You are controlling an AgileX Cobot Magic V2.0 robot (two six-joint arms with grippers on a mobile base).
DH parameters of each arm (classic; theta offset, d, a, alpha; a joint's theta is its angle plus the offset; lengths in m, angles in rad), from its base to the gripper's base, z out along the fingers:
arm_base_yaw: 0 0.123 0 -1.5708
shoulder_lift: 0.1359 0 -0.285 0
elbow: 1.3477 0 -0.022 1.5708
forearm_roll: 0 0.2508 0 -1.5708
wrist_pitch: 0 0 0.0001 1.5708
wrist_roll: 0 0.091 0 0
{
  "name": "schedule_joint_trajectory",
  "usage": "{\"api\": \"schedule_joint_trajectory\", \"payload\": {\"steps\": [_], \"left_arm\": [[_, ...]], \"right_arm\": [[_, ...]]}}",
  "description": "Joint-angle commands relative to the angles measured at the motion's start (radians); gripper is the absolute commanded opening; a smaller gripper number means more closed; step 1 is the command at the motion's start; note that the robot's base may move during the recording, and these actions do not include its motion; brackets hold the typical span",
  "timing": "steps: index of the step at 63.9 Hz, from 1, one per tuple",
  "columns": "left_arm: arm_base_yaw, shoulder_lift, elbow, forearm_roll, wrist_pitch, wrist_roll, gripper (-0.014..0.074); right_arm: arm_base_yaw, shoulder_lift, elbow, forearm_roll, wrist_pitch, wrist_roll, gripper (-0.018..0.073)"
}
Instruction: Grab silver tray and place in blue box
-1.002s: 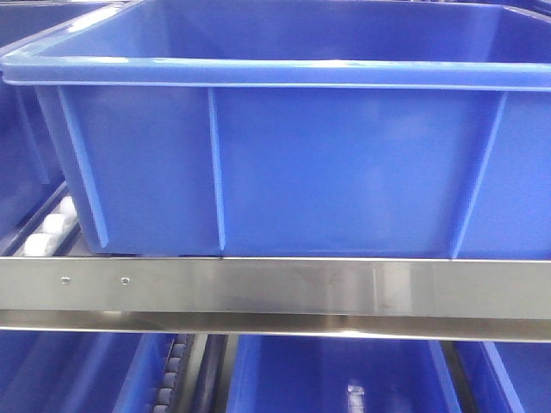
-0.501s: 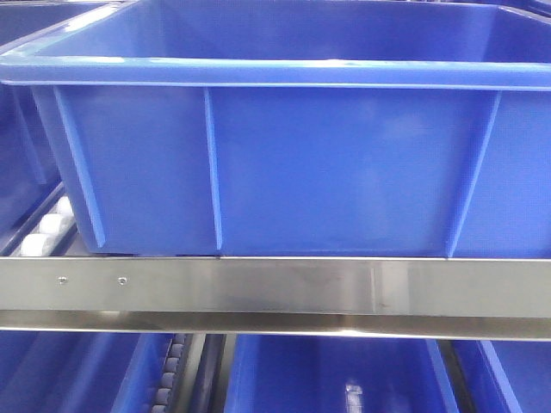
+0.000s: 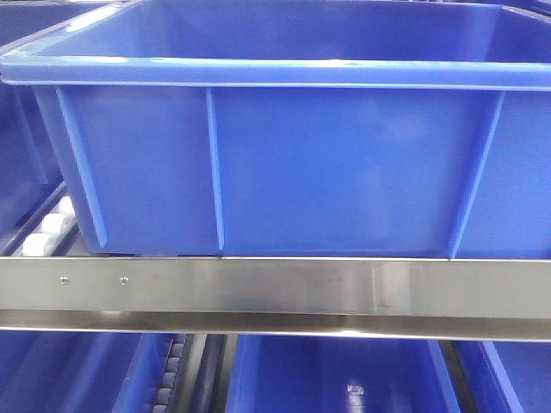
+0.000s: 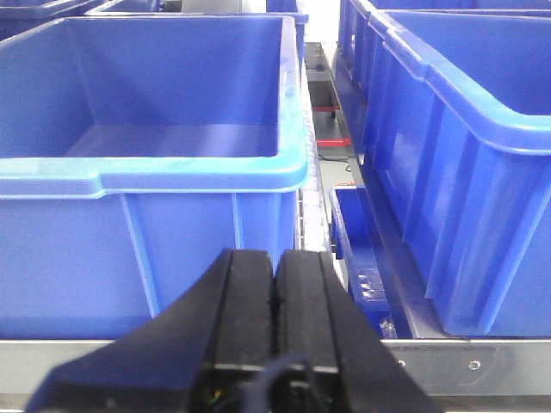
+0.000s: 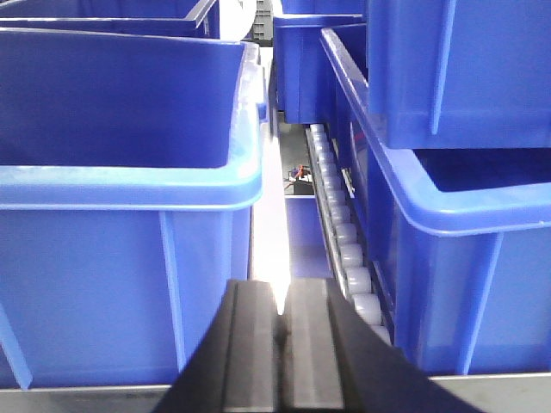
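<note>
blue box (image 4: 172,163), beyond closed left pincer (image 4: 275,258)

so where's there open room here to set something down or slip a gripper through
The blue box in front of the left gripper shows a bare floor inside its rim. Between crates it is crowded: only a narrow gap by the roller track beside the right gripper, and the steel rail runs tight under the box.
</note>
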Motion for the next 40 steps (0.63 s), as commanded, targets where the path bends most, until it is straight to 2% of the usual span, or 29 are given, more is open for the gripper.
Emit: {"api": "schedule_joint_trajectory", "payload": {"steps": [1, 40], "left_arm": [[0.002, -0.018, -0.003, 0.000, -0.083, -0.009, -0.0094], [0.002, -0.018, -0.003, 0.000, -0.083, -0.009, -0.0094]], "right_arm": [[-0.004, -0.021, 0.002, 0.003, -0.096, -0.010, 0.0055], [-0.004, -0.021, 0.002, 0.003, -0.096, -0.010, 0.0055]]}}
